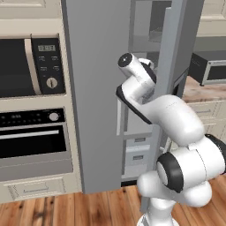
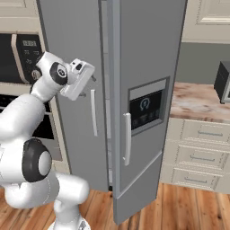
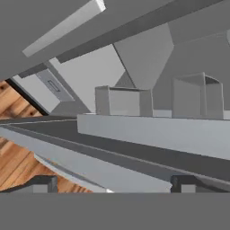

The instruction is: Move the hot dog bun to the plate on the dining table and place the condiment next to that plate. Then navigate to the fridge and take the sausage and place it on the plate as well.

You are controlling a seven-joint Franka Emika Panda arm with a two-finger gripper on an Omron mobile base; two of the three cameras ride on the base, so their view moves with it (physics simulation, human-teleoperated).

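Two dark fingertips (image 3: 45, 183) of the tool (image 3: 114, 185) set wide apart at the bottom of the hand view, nothing between them. Seen in the right base view as a white hand (image 2: 77, 78) raised high above the arm's shoulder, just in front of the fridge (image 2: 139, 54), beside the crack between its two grey doors. Directly ahead of the tool, in the hand view: grey shelves (image 3: 148, 130) and two pale boxy bins (image 3: 122, 101) inside the fridge, all tilted with the roll of the hand. Above the tool there, a pale bar handle (image 3: 63, 28) slanting across a grey door face. To one side of the tool, a wedge of wooden floor (image 3: 15, 157).

In the left base view, arm reaching up into the gap of the partly open fridge, wrist in plain view; pale drawers (image 1: 137, 152) low inside. No telling from these shelves where the sausage lies.

Further out: right-hand door with a dark dispenser panel (image 2: 146, 110) and its own pale handle. Left of the tool, beyond the fridge, a cream column with microwave (image 1: 28, 66) above and oven (image 1: 33, 141) below. Far to the right, a marbled tabletop (image 2: 200, 101) on cream drawers, a dark appliance (image 1: 209, 66) on it.
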